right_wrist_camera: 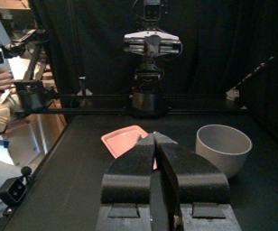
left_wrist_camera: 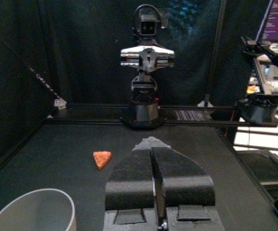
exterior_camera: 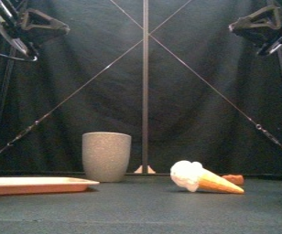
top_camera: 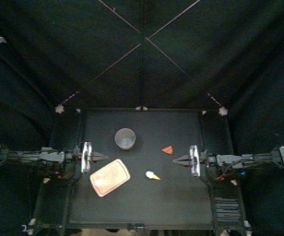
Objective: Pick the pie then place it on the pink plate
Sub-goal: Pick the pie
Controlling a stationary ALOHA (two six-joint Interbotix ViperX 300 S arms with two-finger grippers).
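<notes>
Pie (top_camera: 168, 147) sits on the table (top_camera: 170, 124), right of centre and a bit toward the back. It's a small orange-red wedge lying flat, nothing touching it. In the front view it's (exterior_camera: 234, 178) partly hidden behind the ice cream cone (exterior_camera: 202, 177), which lies on its side nearer the front edge.

Key relation: the right gripper (top_camera: 194, 159) is clearly the nearer one. The pie lies just inboard of it and slightly further back. The left gripper (top_camera: 86, 159) is well apart from the pie, with the grey cup (top_camera: 126, 138) roughly between them.

Wedge axis: in the left wrist view the narrow tip of the pie (left_wrist_camera: 102, 160) seems to point toward the left arm, wide edge toward the right (small in frame, so low confidence). The right wrist view doesn't show the pie at all, probably masked by that arm's own jaws.

Jaws: left gripper (left_wrist_camera: 156, 144) clenched with only a thin seam between the jaws, holding nothing. Right gripper (right_wrist_camera: 157, 135) same, closed and empty. Both arms are parked at their sides of the table.

Pink plate (top_camera: 109, 177) is front-left, near the left gripper, empty, angled on the table.

Judgement: nothing started. The right arm needs to release its jaws, shift inboard and back, drop on the wedge, then carry it past the cone to the plate.
</notes>
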